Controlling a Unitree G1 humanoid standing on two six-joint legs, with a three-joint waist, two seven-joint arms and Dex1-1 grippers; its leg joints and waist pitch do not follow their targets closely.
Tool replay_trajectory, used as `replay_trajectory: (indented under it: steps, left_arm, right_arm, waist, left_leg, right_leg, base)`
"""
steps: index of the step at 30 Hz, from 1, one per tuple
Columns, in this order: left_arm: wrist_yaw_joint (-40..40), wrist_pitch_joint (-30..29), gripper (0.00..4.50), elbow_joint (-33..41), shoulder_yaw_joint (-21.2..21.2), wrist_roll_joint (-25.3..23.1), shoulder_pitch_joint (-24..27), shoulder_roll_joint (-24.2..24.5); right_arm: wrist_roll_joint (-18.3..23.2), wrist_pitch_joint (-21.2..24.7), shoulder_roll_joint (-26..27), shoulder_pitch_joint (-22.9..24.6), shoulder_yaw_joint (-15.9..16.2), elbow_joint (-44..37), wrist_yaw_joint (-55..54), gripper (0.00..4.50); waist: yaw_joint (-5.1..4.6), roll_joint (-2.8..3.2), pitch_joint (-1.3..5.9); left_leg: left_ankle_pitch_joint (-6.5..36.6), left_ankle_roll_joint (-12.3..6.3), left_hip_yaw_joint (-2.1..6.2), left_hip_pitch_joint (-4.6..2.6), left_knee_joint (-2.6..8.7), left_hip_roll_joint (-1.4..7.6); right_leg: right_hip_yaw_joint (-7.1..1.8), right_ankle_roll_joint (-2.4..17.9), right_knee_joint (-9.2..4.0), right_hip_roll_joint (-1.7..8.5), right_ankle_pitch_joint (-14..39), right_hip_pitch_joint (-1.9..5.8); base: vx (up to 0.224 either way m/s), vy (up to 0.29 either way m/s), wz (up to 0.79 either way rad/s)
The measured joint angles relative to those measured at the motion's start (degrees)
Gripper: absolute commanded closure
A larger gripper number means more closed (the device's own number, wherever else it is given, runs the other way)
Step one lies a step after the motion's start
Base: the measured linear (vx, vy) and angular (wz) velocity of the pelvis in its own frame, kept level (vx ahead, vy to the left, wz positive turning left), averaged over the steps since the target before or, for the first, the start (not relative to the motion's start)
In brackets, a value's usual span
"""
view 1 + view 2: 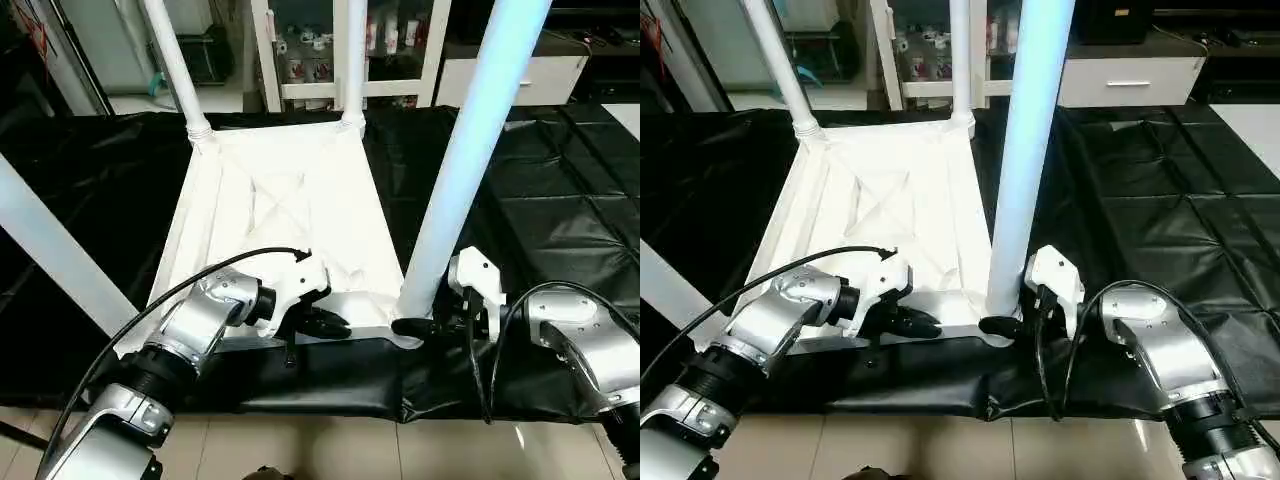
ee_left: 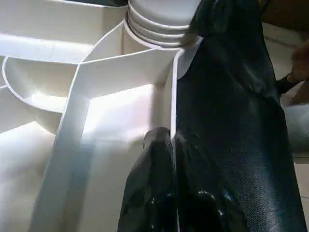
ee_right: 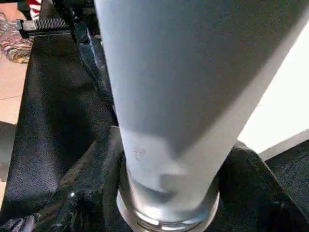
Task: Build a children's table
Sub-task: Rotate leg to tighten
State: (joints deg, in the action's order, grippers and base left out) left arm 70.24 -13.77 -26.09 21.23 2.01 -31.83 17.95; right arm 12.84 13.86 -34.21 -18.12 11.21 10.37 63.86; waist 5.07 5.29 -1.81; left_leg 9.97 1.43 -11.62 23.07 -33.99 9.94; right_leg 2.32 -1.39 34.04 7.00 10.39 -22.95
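Seating: we hold the near-right long tapered white tube leg, centre-right of frame.
Right gripper: clamped on its base.
Left gripper: fingers together on the white ribbed plastic tabletop's near rim.
Progress: we judge all four legs standing in sockets.

One white table top lies upside down on one black mat. Four white legs stand in its corners: two far ones, one near right, one near left. Two robot grippers reach in.
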Motion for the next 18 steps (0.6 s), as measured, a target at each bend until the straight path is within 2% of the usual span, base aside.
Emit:
replay_trajectory:
  steps: [6, 8, 11, 15, 18]
  left_arm:
    - [-0.7, -0.1, 4.5, -0.1, -0.1, 0.0, 0.0, -0.2]
    - [-1.9, -0.4, 4.5, -0.5, -0.5, -0.1, 0.0, -0.5]
    - [-5.7, -0.8, 4.5, -2.7, -1.9, -0.4, -0.7, -2.6]
    - [-14.5, -1.0, 4.5, -9.2, -3.1, -1.7, -4.5, -8.1]
    - [-19.2, -0.9, 4.5, -12.1, -3.6, -1.8, -5.9, -10.6]
  right_arm:
    - [-0.1, -0.3, 1.6, 0.0, -0.4, 0.8, -2.1, 1.96]
    - [-0.1, -0.5, 3.1, 0.2, -1.1, 1.7, -4.5, 1.97]
    - [-0.1, 0.7, 7.2, 0.1, -3.7, 3.8, -11.2, 1.98]
    - [-1.3, 2.3, 15.6, -0.4, -8.5, 6.5, -26.8, 1.99]
    - [-2.5, 2.1, 18.2, -1.7, -9.2, 8.2, -33.4, 2.0]
  waist:
    - [-0.12, -0.03, 0.02]
    - [-0.63, 0.04, 0.07]
    - [-1.76, -0.06, 0.08]
    - [-2.95, -0.26, 0.0]
    - [-3.27, -0.24, 0.0]
  left_leg:
    - [0.0, 0.0, 0.01, -0.06, -0.04, 0.02]
    - [0.0, 0.0, 0.01, -0.09, -0.13, 0.03]
    - [0.0, 0.0, 0.03, -0.13, -0.18, 0.03]
    - [0.0, 0.01, 0.07, -0.17, -0.19, -0.02]
    - [0.0, 0.01, 0.13, -0.19, -0.19, -0.05]
  right_leg:
    - [0.01, 0.0, 0.07, 0.0, 0.0, 0.04]
    - [-0.02, 0.1, 0.11, -0.02, -0.1, 0.06]
    - [-0.02, 0.2, 0.1, -0.02, -0.2, 0.1]
    - [-0.01, 0.1, -0.01, -0.01, -0.1, 0.1]
    - [0.03, 0.1, -0.07, 0.01, 0.0, 0.08]
  base:
    - [0.0, 0.0, 0.0]
    - [0.0, 0.0, 0.0]
    - [0.0, 0.0, 0.0]
    - [0.0, 0.0, 0.0]
    - [0.0, 0.0, 0.0]
